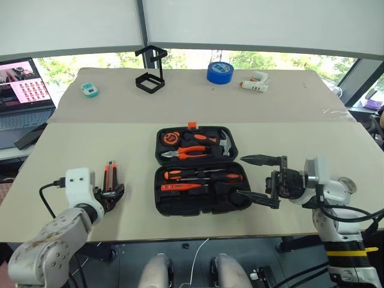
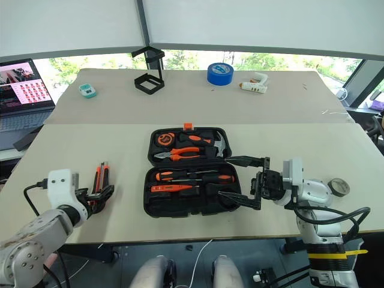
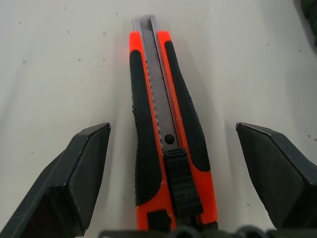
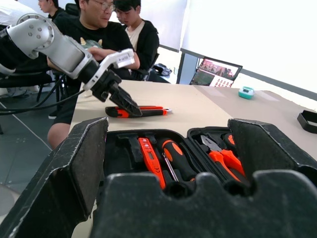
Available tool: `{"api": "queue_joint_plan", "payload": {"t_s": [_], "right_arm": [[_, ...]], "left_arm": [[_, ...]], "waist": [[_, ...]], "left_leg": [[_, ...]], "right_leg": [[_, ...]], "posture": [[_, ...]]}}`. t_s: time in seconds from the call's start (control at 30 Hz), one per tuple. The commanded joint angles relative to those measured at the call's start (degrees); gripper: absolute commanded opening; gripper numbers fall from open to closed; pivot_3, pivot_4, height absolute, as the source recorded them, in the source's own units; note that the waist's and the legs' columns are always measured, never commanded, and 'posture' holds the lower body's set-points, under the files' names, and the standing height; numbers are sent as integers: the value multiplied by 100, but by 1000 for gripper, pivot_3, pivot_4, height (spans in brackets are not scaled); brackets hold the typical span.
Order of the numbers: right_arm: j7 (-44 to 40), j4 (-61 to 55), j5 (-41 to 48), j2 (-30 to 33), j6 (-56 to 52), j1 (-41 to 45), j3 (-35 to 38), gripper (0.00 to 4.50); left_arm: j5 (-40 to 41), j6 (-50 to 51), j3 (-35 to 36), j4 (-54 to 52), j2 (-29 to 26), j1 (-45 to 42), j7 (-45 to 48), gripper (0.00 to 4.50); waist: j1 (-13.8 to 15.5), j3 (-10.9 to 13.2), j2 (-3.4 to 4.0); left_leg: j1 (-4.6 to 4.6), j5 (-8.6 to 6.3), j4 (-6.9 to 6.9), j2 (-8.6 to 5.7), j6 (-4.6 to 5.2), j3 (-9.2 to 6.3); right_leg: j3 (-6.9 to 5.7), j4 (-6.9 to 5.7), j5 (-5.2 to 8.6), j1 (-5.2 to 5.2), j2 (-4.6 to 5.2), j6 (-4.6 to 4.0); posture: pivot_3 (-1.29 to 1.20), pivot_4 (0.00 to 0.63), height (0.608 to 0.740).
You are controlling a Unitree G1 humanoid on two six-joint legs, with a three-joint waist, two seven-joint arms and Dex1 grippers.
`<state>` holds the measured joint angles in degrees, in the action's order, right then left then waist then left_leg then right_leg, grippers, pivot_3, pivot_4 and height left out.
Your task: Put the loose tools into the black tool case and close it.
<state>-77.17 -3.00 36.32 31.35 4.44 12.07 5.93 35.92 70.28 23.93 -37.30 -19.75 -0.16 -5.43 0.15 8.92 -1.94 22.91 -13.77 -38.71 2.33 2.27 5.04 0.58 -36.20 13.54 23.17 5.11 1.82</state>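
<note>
No lettering, brand, number or sign can be read on the tool case (image 1: 198,205), the utility knife (image 3: 166,144) or the laptop screen (image 1: 24,84).

You cannot see the rear end of the utility knife (image 3: 166,148): it runs off the edge of the left wrist view between the spread fingers (image 3: 74,183) of the left gripper (image 1: 112,193). In the head views, that gripper covers the knife's near end. The laptop (image 1: 21,90) is cut by the picture's edge, and its screen content is too small to read. The small teal object (image 1: 89,89) on the table (image 1: 72,144) is too small to identify.
</note>
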Motion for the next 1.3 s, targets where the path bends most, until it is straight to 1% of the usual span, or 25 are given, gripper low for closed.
{"api": "queue_joint_plan", "payload": {"t_s": [0.03, 0.17, 0.2, 0.23, 0.3, 0.33, 0.37, 0.47, 0.53, 0.57, 0.63, 0.7, 0.77, 0.9, 1.0, 1.07, 1.17, 1.23, 1.3], "right_arm": [[107, -190, -14, 8, 83, -3, 117, 4500], [212, -255, -32, -9, 95, -79, 135, 4500], [221, -276, -34, -10, 102, -103, 129, 4500], [254, -315, -26, -20, 101, -140, 135, 4500], [332, -389, -22, -29, 103, -206, 160, 4500], [356, -419, -24, -19, 102, -235, 180, 4500], [364, -433, -28, 19, 103, -263, 218, 4500], [343, -498, 28, 201, 24, -365, 376, 4500], [269, -516, 94, 389, -54, -440, 520, 4500], [217, -492, 87, 505, -33, -482, 614, 4500], [118, -450, 70, 754, -36, -626, 801, 4500], [15, -446, 57, 982, -38, -859, 973, 4500], [-86, -524, 55, 1163, -22, -1132, 1119, 4500], [87, -833, 55, 1299, -94, -1522, 1365, 4500], [324, -1217, 83, 1231, -170, -1878, 1494, 4500], [390, -1397, 114, 1201, -197, -2088, 1547, 4500], [478, -1507, 115, 1160, -170, -2236, 1559, 4500], [562, -1549, 115, 1121, -156, -2238, 1540, 4500], [638, -1580, 111, 1088, -161, -2215, 1509, 4500]], "left_arm": [[-280, -75, -133, 168, 77, -91, -105, 3652], [-388, -141, -278, 237, 26, -86, 87, 2188], [-411, -142, -300, 237, 7, -66, 123, 1869], [-437, -155, -340, 236, -170, -24, 282, 1697], [-449, -281, -358, 228, -577, 43, 703, 1692], [-457, -510, -396, 226, -886, 88, 1070, 1692], [-367, -873, -372, 236, -1290, 150, 1744, 1692], [35, -2095, -223, 294, -2338, 491, 4146, 1692], [160, -2945, -250, 456, -2802, 638, 5591, 1692], [202, -3128, -390, 578, -3066, 587, 6124, 1692], [136, -3501, -903, 784, -3330, 157, 6790, 1692], [-81, -3832, -1634, 902, -3331, -506, 7206, 1692], [-393, -4051, -2323, 962, -3218, -1087, 7413, 1692], [-1137, -3636, -3795, 1183, -2779, -2308, 7265, 1692], [-1716, -3360, -4545, 1362, -2566, -2849, 7067, 1692], [-1937, -3343, -4798, 1375, -2512, -2995, 7033, 1692], [-2068, -3037, -4971, 1369, -2348, -3082, 6820, 1692], [-2341, -3078, -5172, 1391, -2403, -3118, 6810, 1692], [-2423, -3010, -5274, 1424, -2345, -3172, 6777, 1692]], "waist": [[7, -1, 1], [39, -2, 4], [49, -2, 4], [53, -2, 5], [46, -2, 5], [43, -2, 5], [36, -2, 4], [18, 0, 3], [27, 1, 8], [35, 1, 10], [72, 4, 16], [123, 5, 17], [129, 5, 16], [95, 5, 16], [32, 6, 15], [28, 6, 15], [28, 6, 14], [40, 7, 13], [51, 7, 14]], "left_leg": [[-1, 0, 0, -2, 0, 1], [-2, -1, 1, -1, -2, 0], [-2, -2, 0, -2, -3, 0], [-2, -2, 0, -3, -4, 0], [-1, -4, 1, -4, -7, 0], [0, -8, 1, -3, -14, 1], [1, -20, 1, -3, -34, 1], [17, -19, 5, 9, -41, 6], [36, -18, 5, 9, -44, 15], [43, -19, 7, 8, -44, 22], [51, -18, 7, 7, -44, 28], [53, -16, 6, 4, -40, 29], [53, 5, 0, 2, -2, 29], [47, 2, -4, -17, 12, 29], [49, 2, -9, -22, 14, 22], [48, 2, -6, -23, 15, 15], [50, 2, -6, -19, 15, 11], [51, 2, -12, -20, 15, 9], [47, 2, -15, -20, 15, 6]], "right_leg": [[2, 0, 0, 0, 2, 0], [2, -1, 0, 0, 4, 0], [2, -1, 0, 0, 5, 0], [2, -1, 0, 0, 7, 0], [1, 0, 0, 0, 9, -1], [3, 0, 0, 3, 9, -1], [3, -1, 1, 5, 9, -2], [-2, -4, 12, 29, 4, -33], [-1, -4, 19, 55, 9, -48], [1, -3, 27, 65, 16, -63], [1, -3, 30, 74, 19, -67], [-4, 1, 30, 71, 18, -67], [-5, 7, 26, 58, 8, -60], [7, 15, -3, 40, -8, 2], [22, 14, -3, 40, -21, 15], [22, 11, 3, 40, -25, 24], [23, 10, 3, 43, -29, 25], [24, 10, 3, 41, -28, 25], [22, 12, 3, 33, -28, 25]], "posture": [[0, 150, 740], [0, 150, 740], [0, 150, 740], [0, 150, 740], [0, 150, 740], [0, 150, 740], [0, 150, 740], [0, 150, 740], [0, 150, 740], [0, 150, 740], [0, 150, 740], [0, 150, 740], [0, 150, 740], [0, 150, 740], [0, 150, 740], [0, 150, 740], [0, 150, 740], [0, 150, 740], [0, 150, 740]]}}
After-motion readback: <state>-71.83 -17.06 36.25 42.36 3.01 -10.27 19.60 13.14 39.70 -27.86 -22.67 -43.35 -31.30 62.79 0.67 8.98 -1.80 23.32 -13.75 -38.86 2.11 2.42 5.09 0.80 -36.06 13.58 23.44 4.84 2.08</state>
